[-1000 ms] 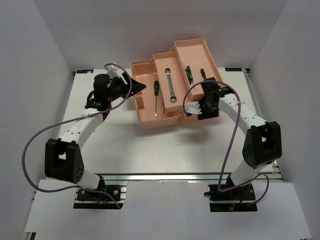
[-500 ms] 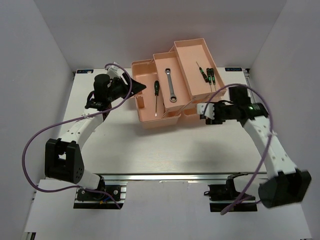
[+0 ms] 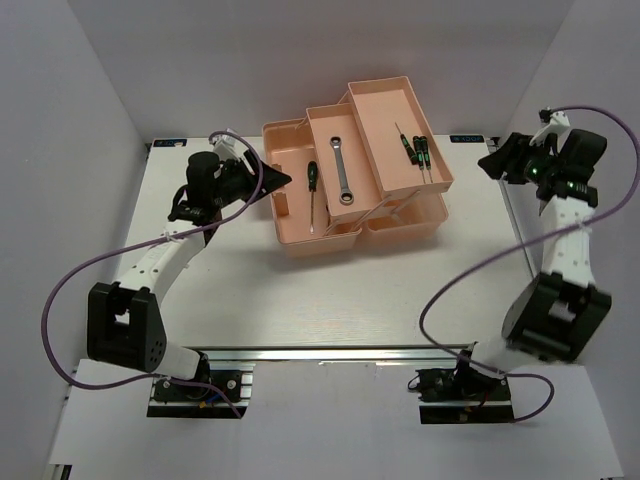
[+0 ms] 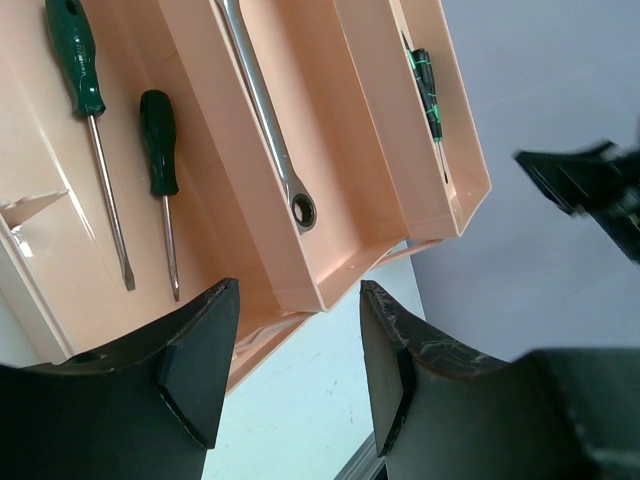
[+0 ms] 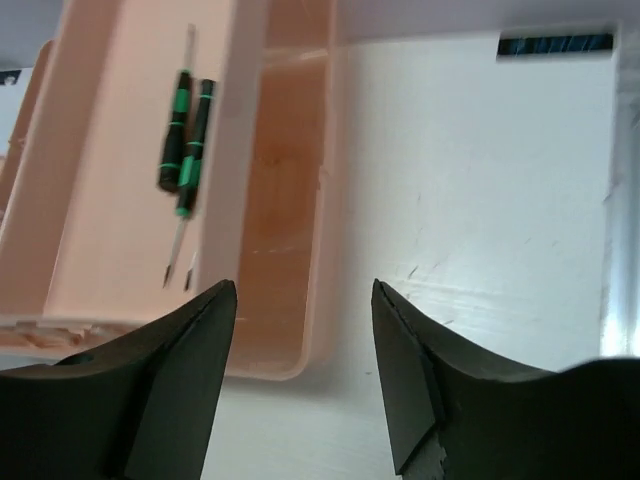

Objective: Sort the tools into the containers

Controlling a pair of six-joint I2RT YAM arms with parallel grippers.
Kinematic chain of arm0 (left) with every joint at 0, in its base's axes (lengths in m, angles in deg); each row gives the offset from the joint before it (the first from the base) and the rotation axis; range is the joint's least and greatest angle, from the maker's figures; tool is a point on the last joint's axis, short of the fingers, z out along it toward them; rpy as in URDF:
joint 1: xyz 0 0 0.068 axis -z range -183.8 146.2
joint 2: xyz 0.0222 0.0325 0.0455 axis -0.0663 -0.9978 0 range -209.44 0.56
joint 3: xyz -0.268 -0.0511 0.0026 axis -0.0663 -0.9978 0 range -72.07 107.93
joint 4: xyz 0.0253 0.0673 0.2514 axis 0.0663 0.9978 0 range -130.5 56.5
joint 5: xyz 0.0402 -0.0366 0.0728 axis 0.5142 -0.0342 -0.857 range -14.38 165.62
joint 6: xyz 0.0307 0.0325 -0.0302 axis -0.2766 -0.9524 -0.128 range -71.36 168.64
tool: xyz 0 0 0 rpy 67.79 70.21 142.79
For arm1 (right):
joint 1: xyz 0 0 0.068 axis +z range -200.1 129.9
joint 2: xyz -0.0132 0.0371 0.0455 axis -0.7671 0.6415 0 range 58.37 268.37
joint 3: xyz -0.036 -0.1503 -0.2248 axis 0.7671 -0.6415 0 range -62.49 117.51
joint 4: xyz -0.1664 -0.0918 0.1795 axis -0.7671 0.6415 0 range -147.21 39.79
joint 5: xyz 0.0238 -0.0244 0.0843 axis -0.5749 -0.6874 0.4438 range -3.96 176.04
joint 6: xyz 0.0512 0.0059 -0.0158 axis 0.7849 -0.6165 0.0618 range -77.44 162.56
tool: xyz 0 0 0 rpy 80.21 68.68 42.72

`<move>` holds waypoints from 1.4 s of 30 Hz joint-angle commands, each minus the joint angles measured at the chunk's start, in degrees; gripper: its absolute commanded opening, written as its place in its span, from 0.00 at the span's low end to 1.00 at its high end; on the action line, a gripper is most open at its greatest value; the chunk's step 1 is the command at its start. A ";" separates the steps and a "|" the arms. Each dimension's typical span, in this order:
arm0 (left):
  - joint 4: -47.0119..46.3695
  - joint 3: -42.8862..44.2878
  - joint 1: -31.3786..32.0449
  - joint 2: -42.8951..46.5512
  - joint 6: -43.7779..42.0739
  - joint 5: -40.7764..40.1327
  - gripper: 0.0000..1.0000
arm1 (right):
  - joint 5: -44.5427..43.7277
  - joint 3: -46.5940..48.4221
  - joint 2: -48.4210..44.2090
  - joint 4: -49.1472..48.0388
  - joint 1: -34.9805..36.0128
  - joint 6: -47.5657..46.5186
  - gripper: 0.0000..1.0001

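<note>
The salmon-pink toolbox stands open at the back middle. Its left compartment holds two screwdrivers; the top view shows only one of them. The silver wrench lies in the middle tray, also in the left wrist view. Three screwdrivers lie side by side in the right tray. My left gripper is open and empty at the toolbox's left side. My right gripper is open and empty, raised to the right of the toolbox.
White walls enclose the table on three sides. The table's right rail runs just under my right arm. A lower front compartment of the toolbox is bare. The white tabletop lies in front of the toolbox.
My right arm has swung from the toolbox's front right corner out to the table's right edge and risen, with the gripper open. The left arm has hardly moved.
</note>
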 commanded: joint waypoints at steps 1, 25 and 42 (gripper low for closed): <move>0.12 -0.85 0.23 3.99 -0.57 -0.07 0.61 | 1.29 8.13 11.42 9.20 0.08 9.11 0.62; 9.96 -5.33 0.23 14.89 -1.45 -6.14 0.61 | -13.90 18.78 34.41 8.78 15.02 -3.10 0.59; 12.60 3.71 2.96 6.81 -4.00 -9.22 0.60 | -20.93 20.54 20.45 3.52 17.82 -3.54 0.00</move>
